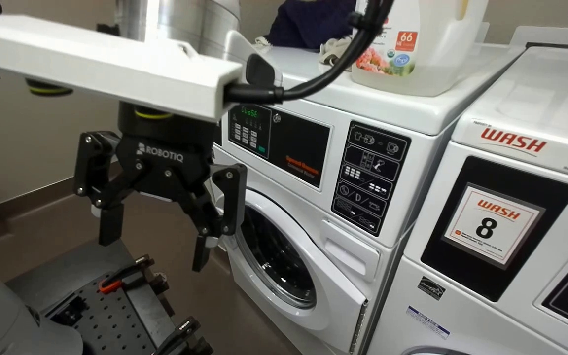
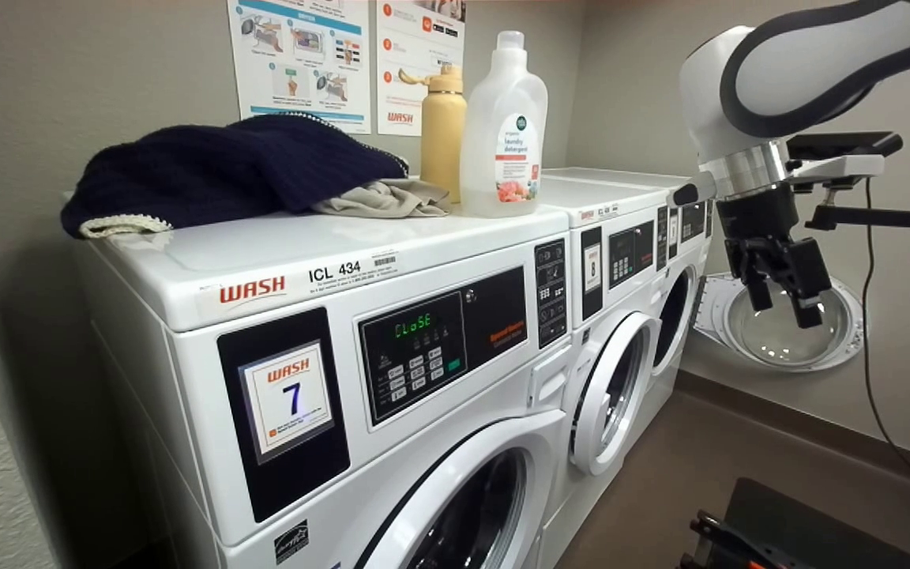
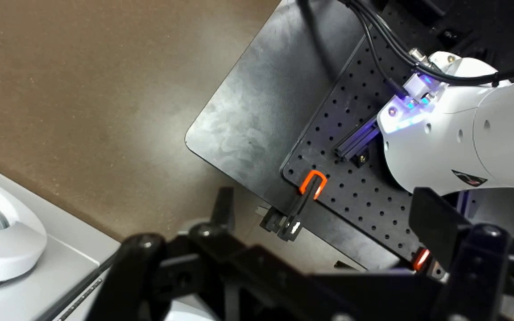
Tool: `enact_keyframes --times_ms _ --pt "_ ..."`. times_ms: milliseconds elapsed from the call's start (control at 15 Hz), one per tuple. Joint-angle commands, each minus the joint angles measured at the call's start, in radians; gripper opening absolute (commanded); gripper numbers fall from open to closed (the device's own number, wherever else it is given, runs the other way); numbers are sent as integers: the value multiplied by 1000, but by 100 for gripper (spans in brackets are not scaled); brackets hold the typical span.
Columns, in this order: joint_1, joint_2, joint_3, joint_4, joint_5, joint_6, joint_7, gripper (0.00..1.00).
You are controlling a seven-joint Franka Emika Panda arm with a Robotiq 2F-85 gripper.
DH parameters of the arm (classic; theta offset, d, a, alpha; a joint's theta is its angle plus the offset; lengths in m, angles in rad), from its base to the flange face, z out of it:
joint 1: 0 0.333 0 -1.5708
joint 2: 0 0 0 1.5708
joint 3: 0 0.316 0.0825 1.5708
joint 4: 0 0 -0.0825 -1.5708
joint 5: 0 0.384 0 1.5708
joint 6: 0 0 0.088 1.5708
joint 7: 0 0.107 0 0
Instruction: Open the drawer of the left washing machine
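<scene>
The left washing machine (image 1: 308, 202) is white, with a round porthole door (image 1: 279, 259) and black panels. Its display reads "CLOSE". It also shows in an exterior view (image 2: 368, 466), marked 7. The detergent drawer (image 1: 350, 251) is a small white front at the machine's upper right, beside the door. It appears flush and shut; its inside is hidden. It also shows in an exterior view (image 2: 551, 383). My gripper (image 1: 156, 246) hangs in front of the machine, away from the drawer, touching nothing. It is open and empty, as the wrist view (image 3: 324, 200) also shows, pointing down over the floor.
Machine 8 (image 1: 412, 256) stands beside it. On top are a detergent bottle (image 2: 502, 142), yellow bottle (image 2: 443, 146) and navy cloth (image 2: 218, 174). An open porthole door (image 2: 787, 352) is farther along. Below lie the black base plate (image 3: 257, 116) and an orange-tipped clamp (image 3: 312, 180).
</scene>
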Motion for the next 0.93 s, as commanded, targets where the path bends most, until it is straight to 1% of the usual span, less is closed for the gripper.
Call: enact_keyframes --times_ms 0,133,267,400,600,867 --pt "-28 11 27 1 11 5 -13 100" --pt "-31 30 20 3 -9 24 -19 100" --pt "-32 73 16 7 -89 79 -54 100" --pt "-28 129 19 0 -186 167 -91 100" --pt "-26 233 17 -9 -290 333 -144 100" --pt "-38 366 34 -12 -414 558 -194 100"
